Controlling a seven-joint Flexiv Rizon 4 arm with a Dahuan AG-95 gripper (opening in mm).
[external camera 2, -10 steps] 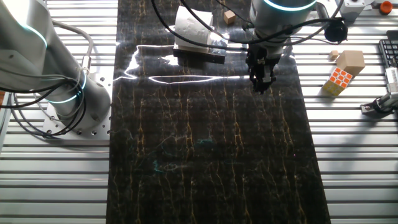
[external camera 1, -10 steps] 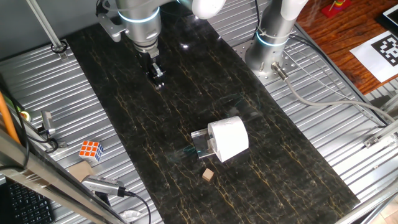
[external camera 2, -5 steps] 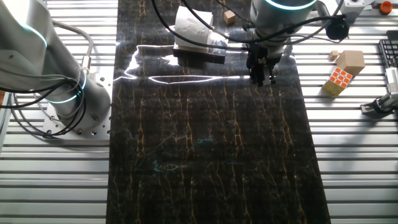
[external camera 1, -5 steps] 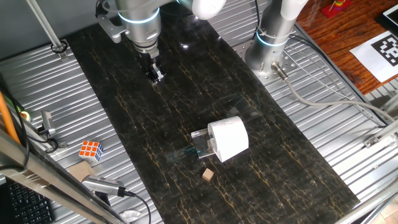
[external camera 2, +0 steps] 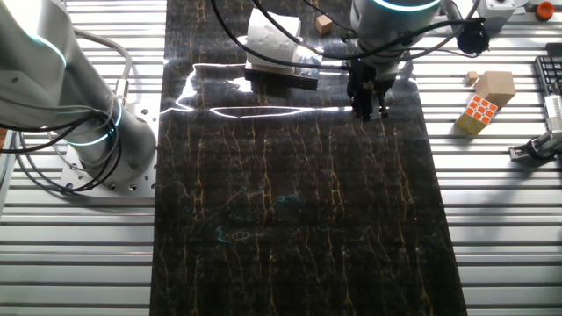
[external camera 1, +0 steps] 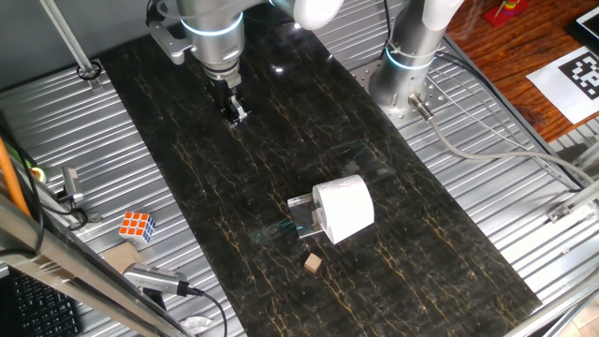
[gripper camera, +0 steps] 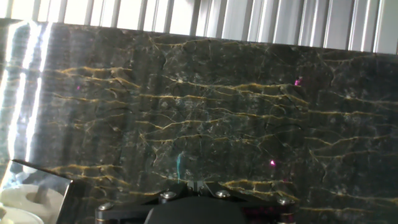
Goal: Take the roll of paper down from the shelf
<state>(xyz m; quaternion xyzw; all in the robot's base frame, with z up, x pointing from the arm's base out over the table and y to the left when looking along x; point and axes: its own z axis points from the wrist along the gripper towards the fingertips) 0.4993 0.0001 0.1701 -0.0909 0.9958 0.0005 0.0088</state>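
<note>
The white roll of paper (external camera 1: 344, 208) lies on its side on the small clear shelf (external camera 1: 301, 221), near the middle of the dark marbled tabletop. It also shows in the other fixed view (external camera 2: 270, 37) on the shelf (external camera 2: 283, 70), and at the bottom left corner of the hand view (gripper camera: 22, 202). My gripper (external camera 1: 236, 113) hangs over the table well away from the roll, pointing down. It is to the right of the shelf in the other fixed view (external camera 2: 369, 109). Its jaws are together and empty (gripper camera: 193, 183).
A small tan wooden cube (external camera 1: 313, 264) lies on the table beside the shelf. A second arm's base (external camera 1: 407, 65) stands off the table's side. A colour puzzle cube (external camera 1: 137, 225) and a wooden block (external camera 2: 494, 85) sit on the ribbed metal surround.
My gripper has closed above the tabletop. The roll and the shelf have not moved.
</note>
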